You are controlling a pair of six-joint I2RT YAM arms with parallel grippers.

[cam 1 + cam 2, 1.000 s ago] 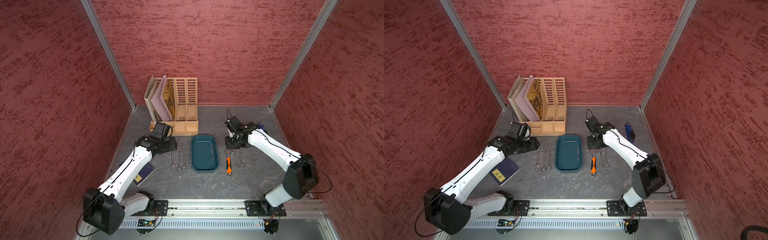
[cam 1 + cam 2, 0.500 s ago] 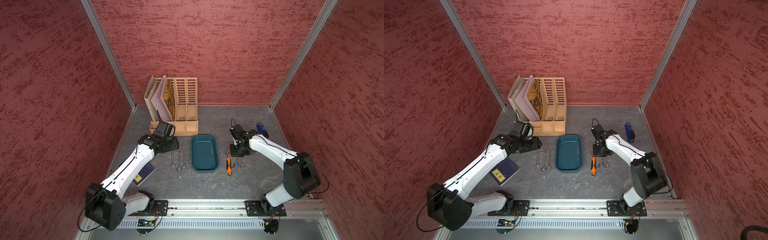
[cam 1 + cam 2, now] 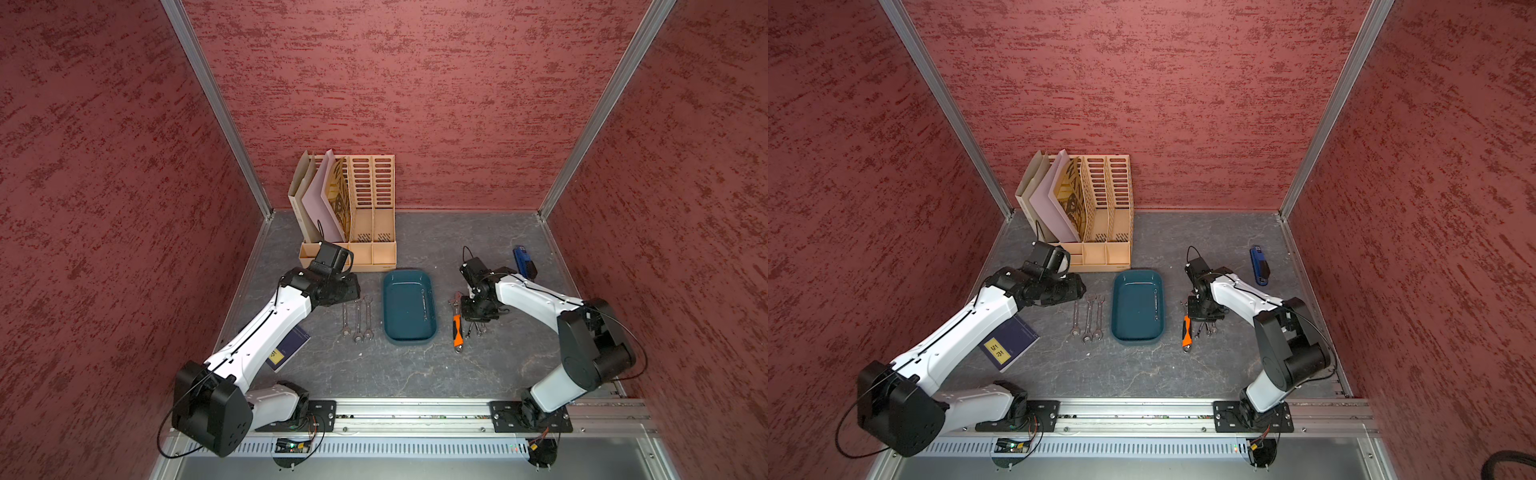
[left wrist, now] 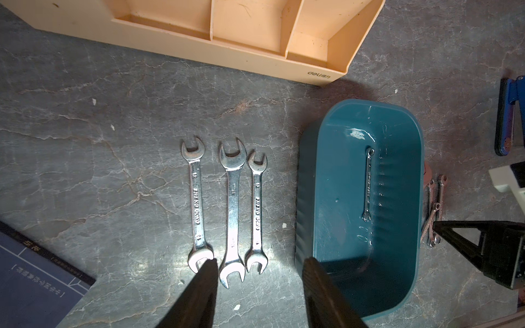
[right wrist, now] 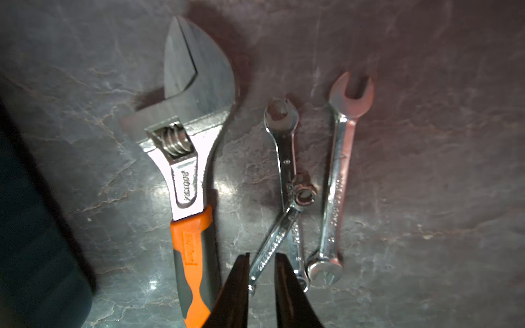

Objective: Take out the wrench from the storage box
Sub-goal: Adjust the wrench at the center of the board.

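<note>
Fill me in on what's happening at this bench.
The job is getting wrenches out of the teal storage box. The right tool is low over small wrenches beside an orange-handled adjustable wrench, fingers slightly apart around the end of a combination wrench lying across another. The left tool hovers open above three open-end wrenches on the box's other side. One slim wrench lies inside the box.

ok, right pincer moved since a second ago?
Yes. Right pincer pulled back toward its base along the storage box, from the far end to beside the middle.
</note>
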